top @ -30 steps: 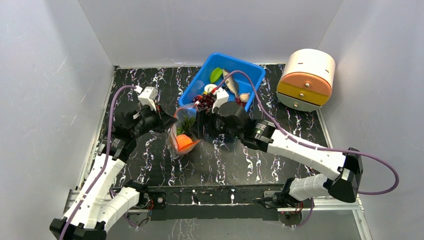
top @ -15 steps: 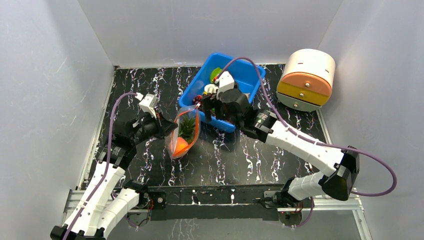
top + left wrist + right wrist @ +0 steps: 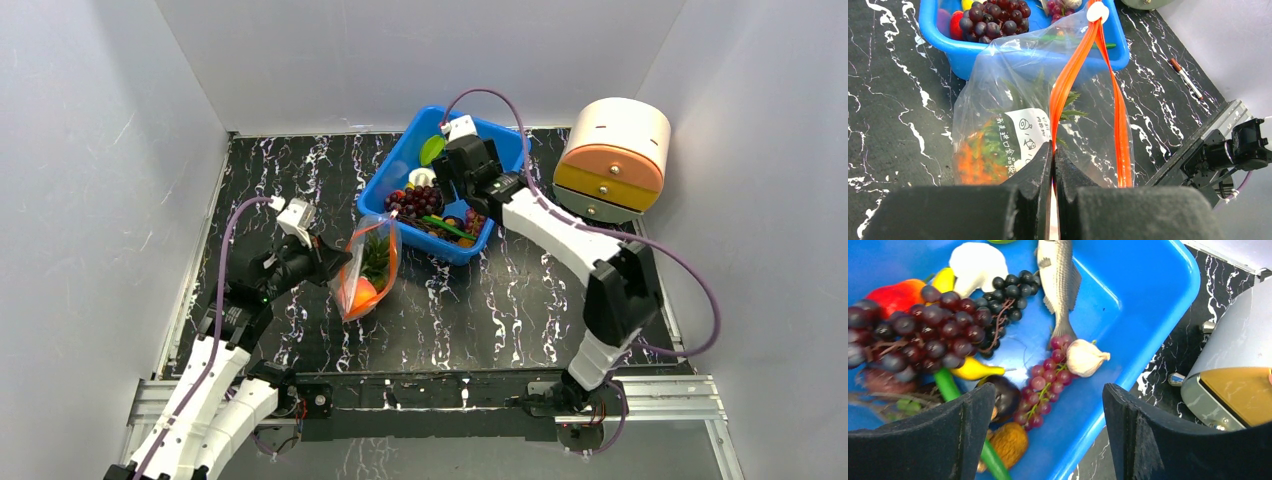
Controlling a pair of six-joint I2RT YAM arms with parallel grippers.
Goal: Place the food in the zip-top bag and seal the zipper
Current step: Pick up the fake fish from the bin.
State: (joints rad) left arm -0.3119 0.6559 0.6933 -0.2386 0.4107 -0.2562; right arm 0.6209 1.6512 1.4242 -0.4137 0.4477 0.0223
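The clear zip-top bag [image 3: 368, 262] hangs from my left gripper above the black mat, mouth up. It holds the orange pineapple [image 3: 362, 292] with green leaves. My left gripper [image 3: 335, 262] is shut on one side of the orange-red zipper strip [image 3: 1072, 67]. The other side of the strip [image 3: 1118, 115] stands apart, so the mouth gapes. A white slider [image 3: 1096, 11] sits at the far end. My right gripper [image 3: 1048, 390] is open and empty above the bin's food: dark grapes [image 3: 933, 335], pink grapes [image 3: 1045, 382], a fish [image 3: 1058, 275] and garlic [image 3: 1083, 357].
The blue bin [image 3: 500, 140] stands at the back centre, just beyond the bag. A round cream-and-orange drawer unit [image 3: 612, 158] stands to its right. A pen [image 3: 1182, 75] lies on the mat near the front rail. Grey walls close in three sides.
My right gripper has left the bag's mouth and moved back and right over the bin. My left gripper has drawn the bag slightly toward the near side.
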